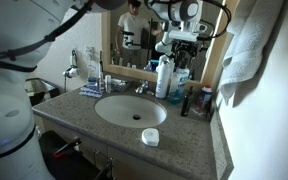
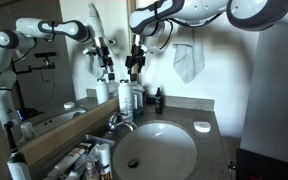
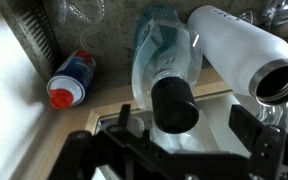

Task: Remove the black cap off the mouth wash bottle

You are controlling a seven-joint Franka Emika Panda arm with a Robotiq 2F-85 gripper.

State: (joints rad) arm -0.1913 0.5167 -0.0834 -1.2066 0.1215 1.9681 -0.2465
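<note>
In the wrist view a black round cap (image 3: 174, 100) tops a translucent blue bottle (image 3: 164, 45), seen from above. It lies between the two fingers of my open gripper (image 3: 187, 125), with a gap on each side. In both exterior views my gripper (image 1: 184, 45) (image 2: 136, 62) hangs just above the blue bottle (image 1: 174, 80) (image 2: 137, 98) at the back of the counter. A small slim dark bottle (image 1: 187, 100) (image 2: 157, 100) stands apart, beside it. It does not show in the wrist view.
A tall white bottle (image 3: 239, 45) (image 1: 162, 78) (image 2: 125, 98) stands right against the blue one. A red-capped can (image 3: 69, 80) stands by the wall. The sink basin (image 1: 129, 110) (image 2: 154, 150), faucet (image 2: 119, 122), white round dish (image 1: 150, 137) (image 2: 201, 127) and hanging towel (image 1: 249, 50) are nearby.
</note>
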